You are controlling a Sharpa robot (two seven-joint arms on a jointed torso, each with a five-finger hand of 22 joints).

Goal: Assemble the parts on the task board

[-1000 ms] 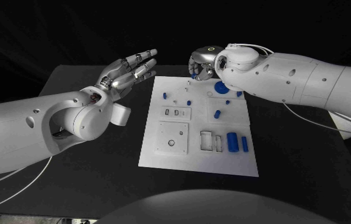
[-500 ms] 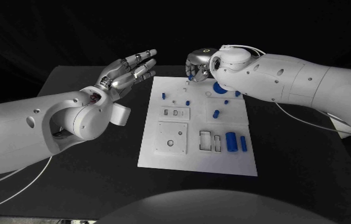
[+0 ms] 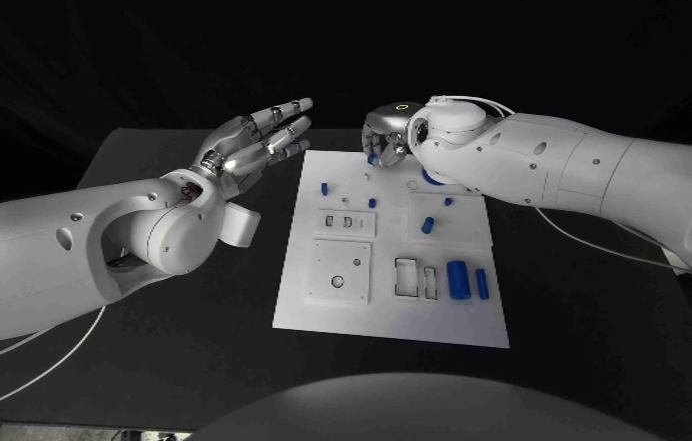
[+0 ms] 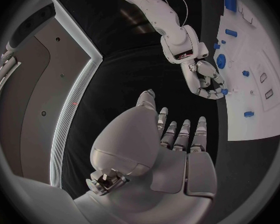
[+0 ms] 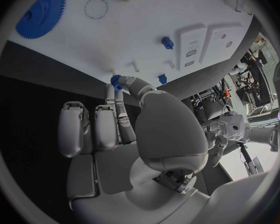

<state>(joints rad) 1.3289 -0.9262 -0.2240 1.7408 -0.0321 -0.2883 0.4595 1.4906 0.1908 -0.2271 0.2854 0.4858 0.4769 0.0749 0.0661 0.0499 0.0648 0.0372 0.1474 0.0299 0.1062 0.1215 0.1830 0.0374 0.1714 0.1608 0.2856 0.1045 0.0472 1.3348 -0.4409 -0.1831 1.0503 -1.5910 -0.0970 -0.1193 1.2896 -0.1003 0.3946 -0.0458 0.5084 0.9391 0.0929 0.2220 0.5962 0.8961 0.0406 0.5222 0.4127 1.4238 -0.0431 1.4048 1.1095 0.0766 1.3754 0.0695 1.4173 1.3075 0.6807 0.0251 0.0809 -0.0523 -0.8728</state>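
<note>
Black table with white task board. Right hand pinches a small blue gear at the board's far edge; left hand, fingers spread, holds nothing. Several blue parts lie loose: assembly seems barely begun.

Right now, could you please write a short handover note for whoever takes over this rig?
Left hand: open, holding nothing, raised left of the task board.
Right hand: at the board's far edge, pinching a small blue gear.
Large blue gear lies on the board's far end; two blue cylinders lie near the right edge.
Done: gear picked. Left: seat it, then the other parts.
</note>
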